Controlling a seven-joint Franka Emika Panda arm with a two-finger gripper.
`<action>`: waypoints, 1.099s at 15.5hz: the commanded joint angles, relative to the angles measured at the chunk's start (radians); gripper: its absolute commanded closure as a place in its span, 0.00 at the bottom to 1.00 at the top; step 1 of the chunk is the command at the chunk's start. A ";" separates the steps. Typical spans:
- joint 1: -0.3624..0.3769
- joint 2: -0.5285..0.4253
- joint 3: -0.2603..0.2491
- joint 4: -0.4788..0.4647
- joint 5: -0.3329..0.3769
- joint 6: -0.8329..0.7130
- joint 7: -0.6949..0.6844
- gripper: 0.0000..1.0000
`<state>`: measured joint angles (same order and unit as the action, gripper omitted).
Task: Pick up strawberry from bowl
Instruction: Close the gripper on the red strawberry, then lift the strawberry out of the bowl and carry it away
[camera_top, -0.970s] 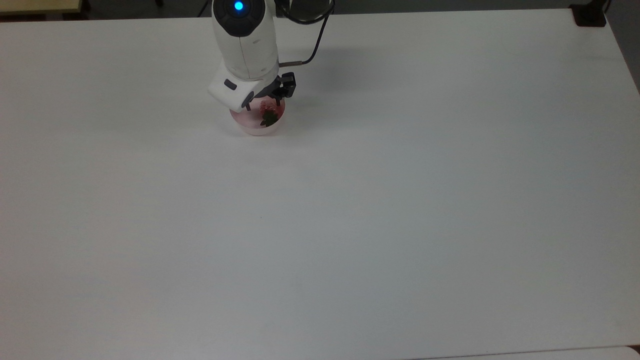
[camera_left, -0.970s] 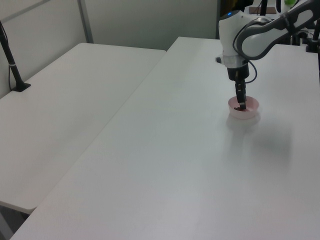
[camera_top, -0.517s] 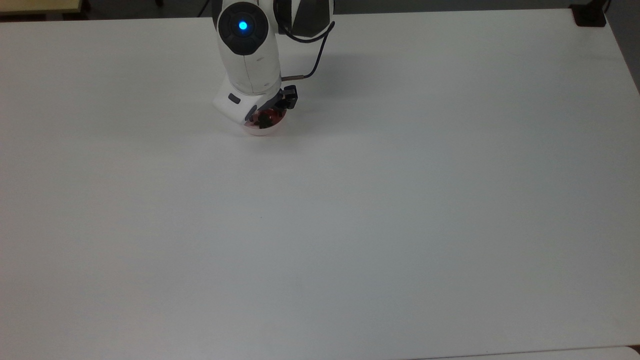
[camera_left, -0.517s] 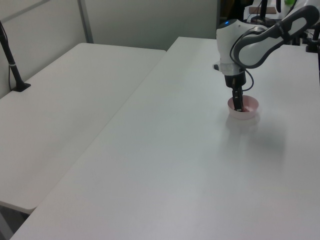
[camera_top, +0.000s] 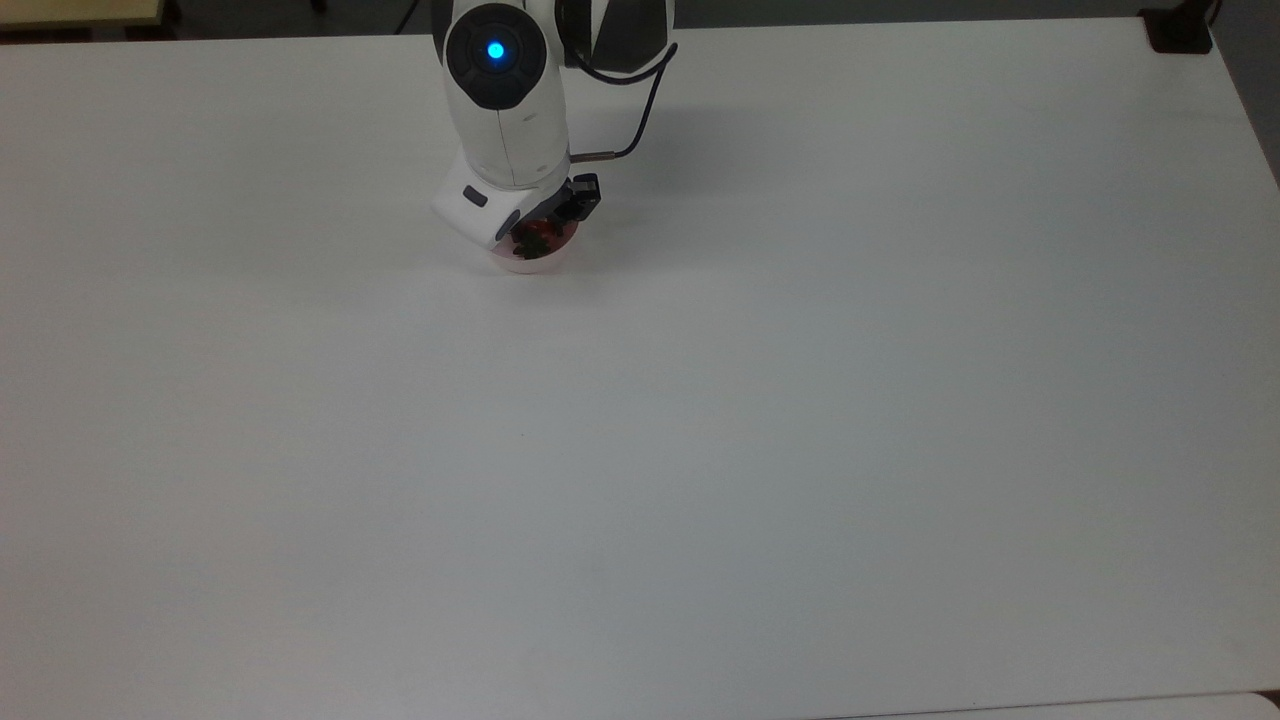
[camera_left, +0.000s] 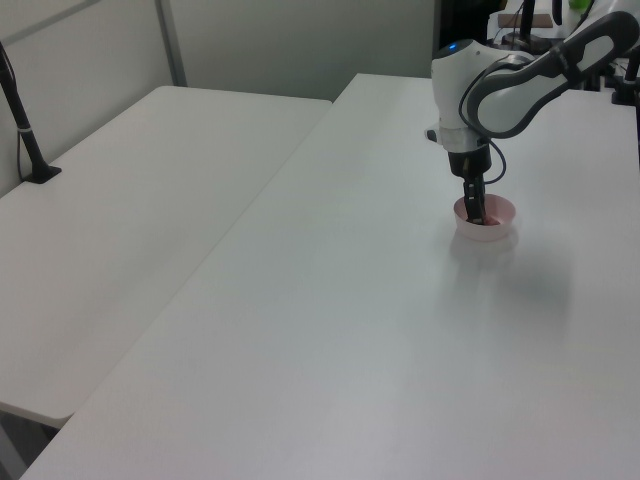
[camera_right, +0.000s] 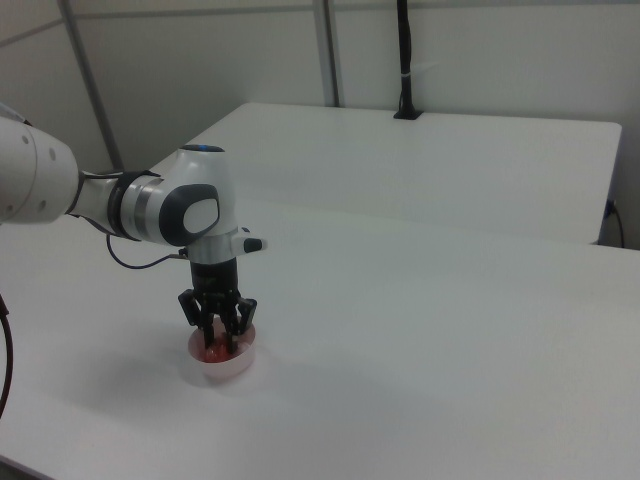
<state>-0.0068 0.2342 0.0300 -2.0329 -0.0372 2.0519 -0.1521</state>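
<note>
The pale pink bowl (camera_top: 530, 265) stands at the far side of the white table (camera_top: 700, 450), under the arm. In it lies the red strawberry (camera_top: 541, 238) with its dark green cap. My gripper (camera_top: 535, 234) points straight down into the bowl, mostly covered by the white hand in the top view. In the right view the gripper (camera_right: 220, 338) is open, its dark fingers (camera_right: 207, 325) apart on either side of the strawberry (camera_right: 213, 352), tips below the bowl's (camera_right: 236, 368) rim. The left view shows the gripper (camera_left: 477, 213) dipping into the bowl (camera_left: 498, 232).
A black cable (camera_top: 640, 110) loops from the arm's wrist. A black post base (camera_top: 1180, 30) sits at the table's far right corner in the top view. A second white table (camera_left: 130, 220) adjoins on the left view's left.
The arm came down over the last second, bringing the fingers deeper into the bowl around the strawberry. Since half a second ago it has hardly moved.
</note>
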 joint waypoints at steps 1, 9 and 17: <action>-0.001 -0.047 -0.001 -0.018 -0.021 -0.030 0.025 0.59; -0.094 -0.190 -0.002 0.020 -0.018 -0.174 -0.116 0.59; -0.289 -0.106 -0.019 0.060 -0.062 -0.035 -0.313 0.59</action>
<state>-0.2512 0.0683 0.0142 -1.9984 -0.0825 1.9507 -0.4178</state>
